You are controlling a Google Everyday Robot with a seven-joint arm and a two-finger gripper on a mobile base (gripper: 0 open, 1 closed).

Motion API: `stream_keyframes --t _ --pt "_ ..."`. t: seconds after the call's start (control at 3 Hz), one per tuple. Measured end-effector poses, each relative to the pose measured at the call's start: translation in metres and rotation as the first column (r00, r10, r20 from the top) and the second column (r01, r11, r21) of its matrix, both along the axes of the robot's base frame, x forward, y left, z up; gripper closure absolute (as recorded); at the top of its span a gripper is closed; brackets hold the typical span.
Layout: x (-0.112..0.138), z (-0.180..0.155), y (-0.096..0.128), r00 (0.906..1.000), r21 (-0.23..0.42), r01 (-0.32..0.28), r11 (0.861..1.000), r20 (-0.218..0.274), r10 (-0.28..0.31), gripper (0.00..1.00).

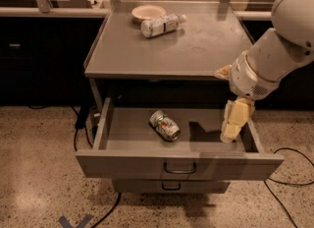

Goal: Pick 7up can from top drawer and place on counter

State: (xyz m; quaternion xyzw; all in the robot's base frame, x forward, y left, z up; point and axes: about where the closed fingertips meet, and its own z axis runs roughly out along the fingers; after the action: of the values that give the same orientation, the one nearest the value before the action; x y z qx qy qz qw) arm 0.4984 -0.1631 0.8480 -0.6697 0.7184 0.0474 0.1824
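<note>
7up can (165,125) lying on its side in the middle of the open top drawer (179,160), gripper (230,131) hanging over the drawer's right end, apart from the can, gripper open and empty, plastic bottle (162,24) and bowl (148,12) sitting on the counter (196,50) above

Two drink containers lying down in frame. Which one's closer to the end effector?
The 7up can, in the open top drawer. The end effector hangs over that drawer's right side; the clear bottle lies up on the counter.
</note>
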Motion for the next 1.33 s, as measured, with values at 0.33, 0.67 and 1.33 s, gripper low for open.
stream_keyframes --t 0.33,0.67,1.33 --pt "0.0 0.0 0.0 1.0 0.001 -0.001 1.0 0.0 0.001 0.0" --pt "0.027 -0.031 0.014 0.9974 -0.024 0.071 0.997 -0.011 -0.071 0.0" --pt "0.078 -0.09 0.041 0.9885 -0.048 0.146 0.988 -0.032 -0.148 0.0"
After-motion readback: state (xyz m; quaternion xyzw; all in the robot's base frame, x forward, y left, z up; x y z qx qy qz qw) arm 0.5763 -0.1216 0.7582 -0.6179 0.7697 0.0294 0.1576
